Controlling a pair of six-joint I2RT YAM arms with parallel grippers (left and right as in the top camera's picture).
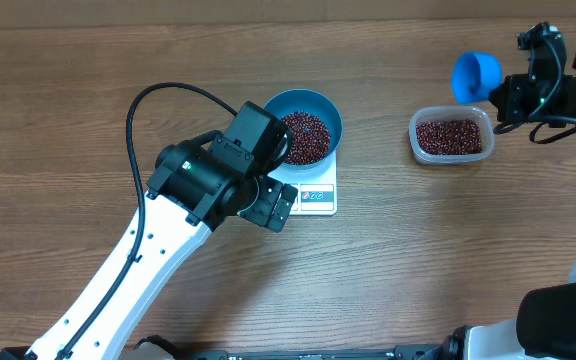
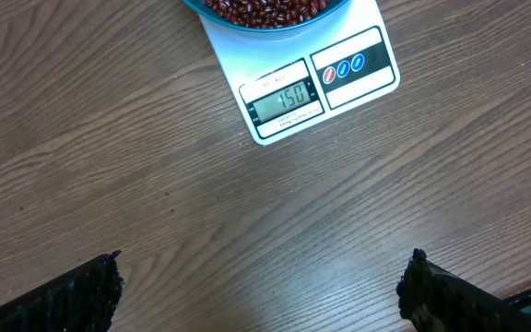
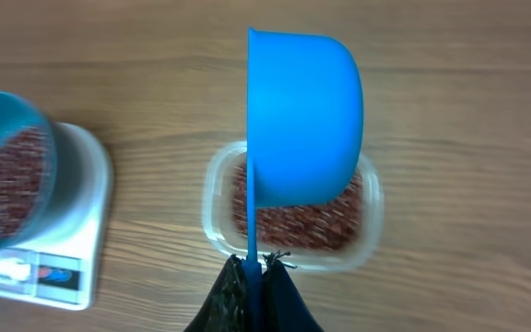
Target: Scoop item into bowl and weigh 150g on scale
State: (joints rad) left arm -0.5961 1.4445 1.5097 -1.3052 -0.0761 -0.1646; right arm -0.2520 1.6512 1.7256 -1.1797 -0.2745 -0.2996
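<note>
On the wood-grain counter (image 1: 418, 280), the flat white square scale (image 1: 320, 197) sat near the middle. The round, deep blue bowl (image 1: 330, 108) rested on its platform. The bowl's smooth wall held a loose maroon heap of beans (image 1: 305, 137), each tiny and oval, lying below the rim. In the left wrist view the scale's display (image 2: 284, 97) read 150 in dark digits on a pale grey-green panel. Beside it three small round buttons (image 2: 343, 67), one marked red and two blue, sat inside a thin outlined rectangle.

The left tool (image 2: 261, 267) hung above bare counter just in front of the scale. Its jaws stood wide apart and held nothing. Its black fingers (image 2: 81, 295) looked coarse and rough-edged at the lower corners of that view.

Well to the right of the scale stood a clear tub (image 1: 414, 135), rectangular with rounded corners. It held a shallow layer of the same dark red-brown beans. The right tool (image 3: 252, 277) was closed tight on the thin, flat handle of a bright blue scoop (image 3: 307, 120). The scoop was smooth and plastic-looking, with a deep rounded cup. It was raised clear of the tub and turned on its side, its flat rim facing the scale and its curved back facing away. Its inside could not be seen in the right wrist view.
</note>
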